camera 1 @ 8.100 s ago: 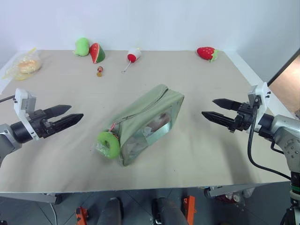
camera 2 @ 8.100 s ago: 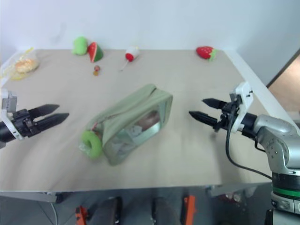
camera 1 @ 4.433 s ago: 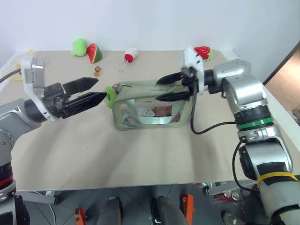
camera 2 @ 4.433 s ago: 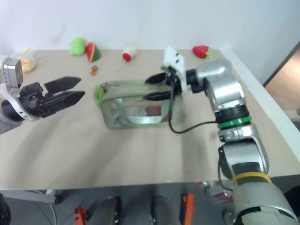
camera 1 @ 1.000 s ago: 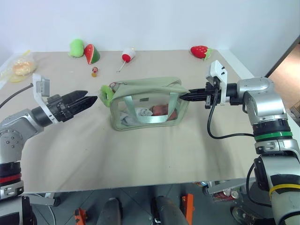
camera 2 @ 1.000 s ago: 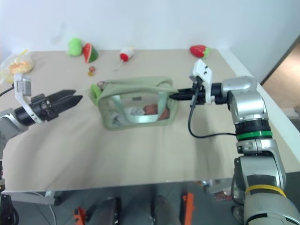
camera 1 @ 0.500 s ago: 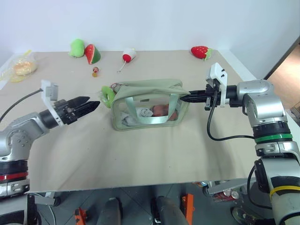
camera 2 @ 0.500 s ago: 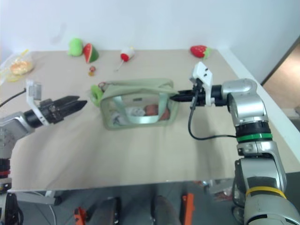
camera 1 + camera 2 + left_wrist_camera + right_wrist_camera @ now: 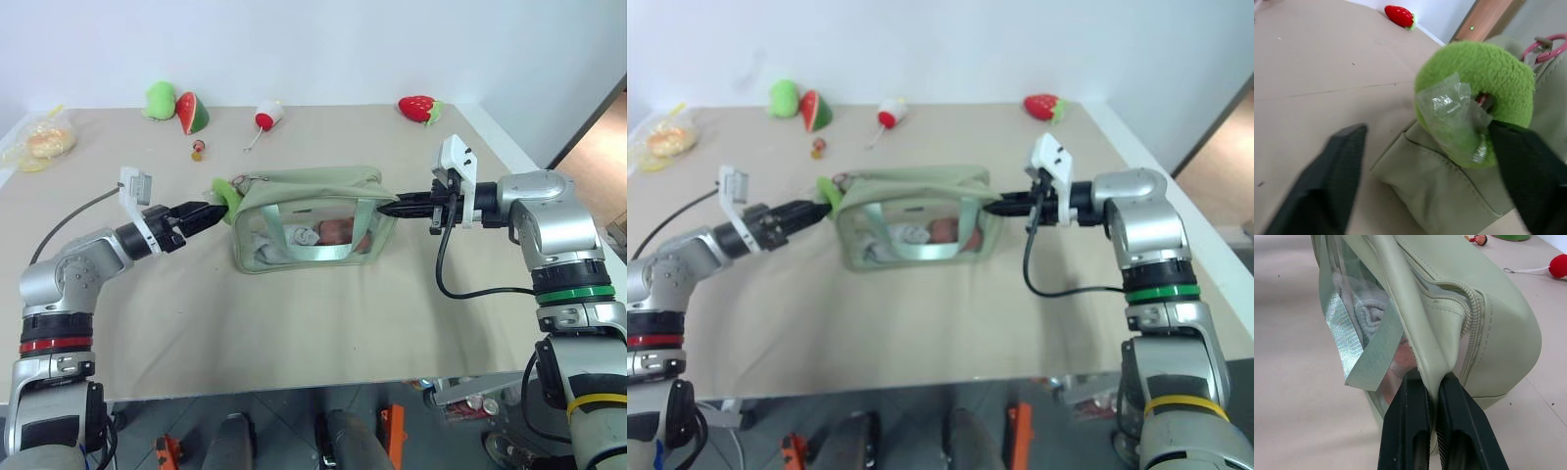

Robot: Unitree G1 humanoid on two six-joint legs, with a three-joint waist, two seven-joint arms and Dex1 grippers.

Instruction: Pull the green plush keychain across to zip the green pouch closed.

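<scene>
right gripper [image 9: 1432, 396] pinches green pouch [image 9: 313, 211] end; left gripper [image 9: 1425, 161], parted, should squarely clamp green plush keychain [image 9: 1476, 100].

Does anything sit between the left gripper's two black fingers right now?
Yes. In the left wrist view the left gripper has its fingers spread around the fuzzy lime-green ring keychain, part-wrapped in clear plastic, at the end of the sage-green fabric pouch.

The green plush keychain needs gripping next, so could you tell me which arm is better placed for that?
Left. The left gripper has its open fingers either side of the green plush keychain, while the right gripper is shut on the green pouch at its far end.
</scene>
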